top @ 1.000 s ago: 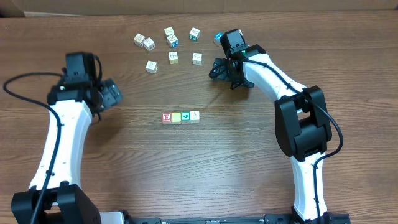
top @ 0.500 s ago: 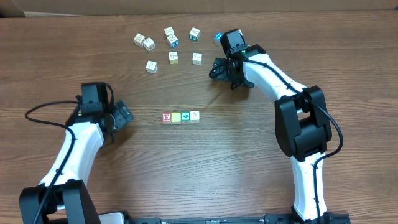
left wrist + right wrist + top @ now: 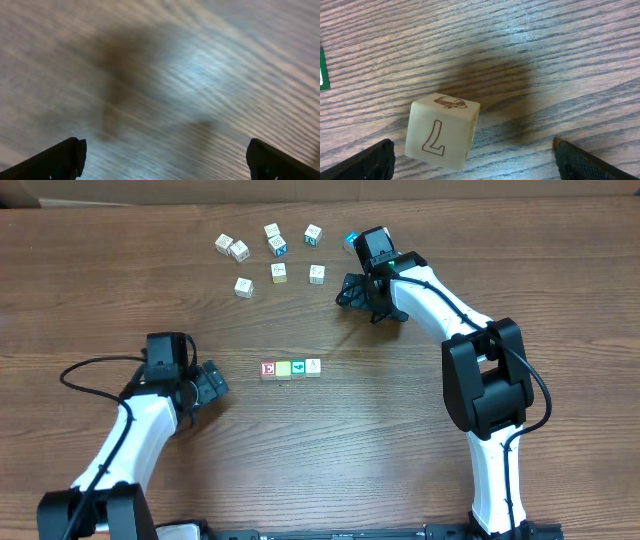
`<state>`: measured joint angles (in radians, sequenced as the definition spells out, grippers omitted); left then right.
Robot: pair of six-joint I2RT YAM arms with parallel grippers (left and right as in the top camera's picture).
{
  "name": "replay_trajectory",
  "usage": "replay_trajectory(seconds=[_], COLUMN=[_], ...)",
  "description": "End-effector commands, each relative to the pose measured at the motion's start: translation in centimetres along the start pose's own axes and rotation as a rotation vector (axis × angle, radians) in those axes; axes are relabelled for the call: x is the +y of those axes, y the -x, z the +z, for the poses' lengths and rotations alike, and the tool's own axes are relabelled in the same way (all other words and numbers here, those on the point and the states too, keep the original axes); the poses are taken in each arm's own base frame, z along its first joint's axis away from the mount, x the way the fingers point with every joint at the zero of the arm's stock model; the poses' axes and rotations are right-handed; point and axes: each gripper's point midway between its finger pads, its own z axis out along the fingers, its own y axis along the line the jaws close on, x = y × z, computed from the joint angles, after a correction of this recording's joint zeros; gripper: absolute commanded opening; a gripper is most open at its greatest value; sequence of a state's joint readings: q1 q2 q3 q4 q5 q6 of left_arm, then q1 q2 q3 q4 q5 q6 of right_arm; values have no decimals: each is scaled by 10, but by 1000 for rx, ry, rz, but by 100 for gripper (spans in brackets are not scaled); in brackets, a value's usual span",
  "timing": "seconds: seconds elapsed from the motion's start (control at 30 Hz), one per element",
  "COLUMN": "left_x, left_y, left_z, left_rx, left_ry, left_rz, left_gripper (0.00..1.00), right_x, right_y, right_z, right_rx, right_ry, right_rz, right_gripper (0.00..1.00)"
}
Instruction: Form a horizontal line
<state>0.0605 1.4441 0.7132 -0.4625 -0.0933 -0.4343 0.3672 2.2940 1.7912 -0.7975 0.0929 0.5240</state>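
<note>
Cube row (image 3: 291, 368), overhead only

Loose letter cubes (image 3: 279, 246), scattered on the far side of the wood-grain worktop (image 3: 390, 445).
Nine counted, mostly pale; blue-faced cube (image 3: 351, 240) at the right end. The right wrist view shows a pale cube (image 3: 442, 131) with a red letter mark, sitting flat.

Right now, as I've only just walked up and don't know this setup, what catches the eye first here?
A neat row of four letter cubes, red, yellow, green, white, sits at the centre. The left gripper hangs open just left of it. Along the far side lie loose cubes, with the right gripper open beside a pale cube there.
</note>
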Motion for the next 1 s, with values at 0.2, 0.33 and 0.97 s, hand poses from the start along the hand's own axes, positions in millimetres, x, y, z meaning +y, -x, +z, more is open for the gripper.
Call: replay_trajectory(seconds=[0.2, 0.33, 0.97], left_x=[-60, -69, -42], left_y=[2, -5, -72], left_z=[-2, 1, 7], left_rx=[-178, -232, -397], left_ry=[-307, -383, -469], left_rz=[348, 382, 394], left_gripper=[100, 100, 100], right_x=[-4, -4, -4], right_y=[-3, -3, -3], right_z=[6, 6, 6], right_rx=[9, 9, 9], right_ry=[-12, -12, -12], right_rz=[5, 5, 5], right_gripper=[100, 100, 100])
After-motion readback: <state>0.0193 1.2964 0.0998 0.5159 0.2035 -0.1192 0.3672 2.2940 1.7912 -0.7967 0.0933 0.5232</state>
